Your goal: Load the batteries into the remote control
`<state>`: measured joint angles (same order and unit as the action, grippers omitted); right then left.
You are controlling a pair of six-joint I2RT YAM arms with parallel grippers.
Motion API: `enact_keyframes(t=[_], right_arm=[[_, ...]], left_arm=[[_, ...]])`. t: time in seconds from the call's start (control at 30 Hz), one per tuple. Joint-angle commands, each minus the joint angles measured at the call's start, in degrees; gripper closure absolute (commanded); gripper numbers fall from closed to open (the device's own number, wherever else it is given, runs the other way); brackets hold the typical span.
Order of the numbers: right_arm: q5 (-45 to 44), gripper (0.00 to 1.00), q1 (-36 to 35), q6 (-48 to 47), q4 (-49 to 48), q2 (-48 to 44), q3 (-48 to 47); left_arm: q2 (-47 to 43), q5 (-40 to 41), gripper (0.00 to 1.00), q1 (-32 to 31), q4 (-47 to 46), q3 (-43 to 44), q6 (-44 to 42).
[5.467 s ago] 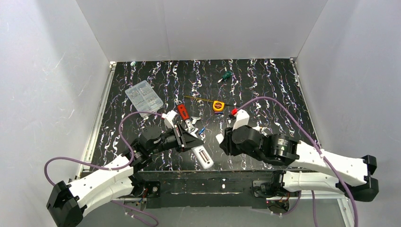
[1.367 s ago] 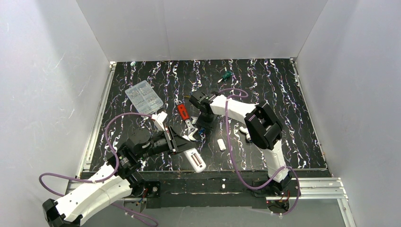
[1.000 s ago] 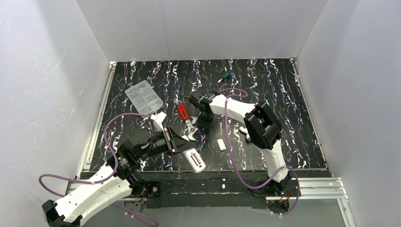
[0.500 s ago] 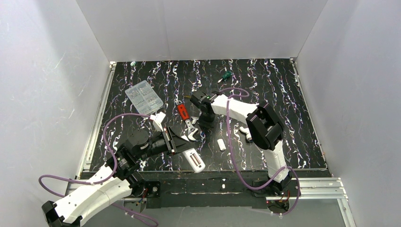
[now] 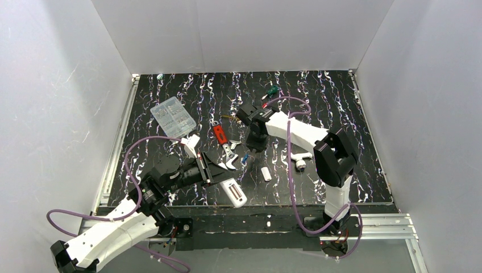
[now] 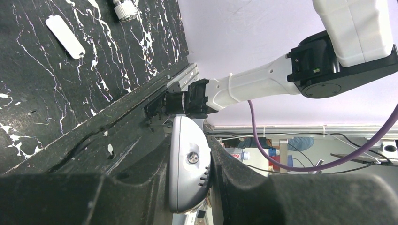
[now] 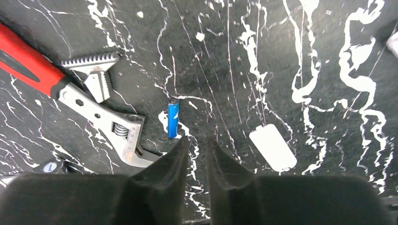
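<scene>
Since a moment ago the right arm has swung its elbow outward and drawn back a little from the tools. From where I stand, the right fingers (image 7: 174, 161) now hang above the bench (image 7: 291, 56) with only a narrow slit between them and nothing in it. Just beyond their tips, slightly to the left, lies one blue battery (image 7: 173, 120). It is flat on the bench and apart from the adjustable wrench (image 7: 110, 126) further left. A small white cover (image 7: 272, 148) sits off to the right of the tips. I can see no second battery. The left fingers (image 6: 141, 180) are clamped on the remote control (image 6: 188, 168), squeezing it from both sides. That battery looks light, stiff and smooth, likely to roll away or squirt out of a pinch. I would take it across its middle, fingers square to its length. The remote's plastic shell seems rigid enough for a firm hold.
</scene>
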<state>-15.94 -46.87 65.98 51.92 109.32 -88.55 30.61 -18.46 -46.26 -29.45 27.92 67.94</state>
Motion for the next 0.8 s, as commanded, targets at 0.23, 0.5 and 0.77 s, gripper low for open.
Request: enact_keyframes(t=[0.23,0.5,0.77], right_arm=[[7.6,0.61,0.0,0.9,-1.6,4.4,-0.9],[9.8,0.56,0.0,1.7,-2.8,6.6,-1.1],[10.9,0.56,0.0,2.1,-4.0,7.2,-0.8]], left_arm=[[-0.8,-0.9,1.0,-0.2,-3.0,1.7,-0.6],[-1.0,-0.9,1.0,-0.2,-2.6,1.7,-0.8],[-1.6,-0.8,1.0,-0.2,-1.9,1.6,-1.2]])
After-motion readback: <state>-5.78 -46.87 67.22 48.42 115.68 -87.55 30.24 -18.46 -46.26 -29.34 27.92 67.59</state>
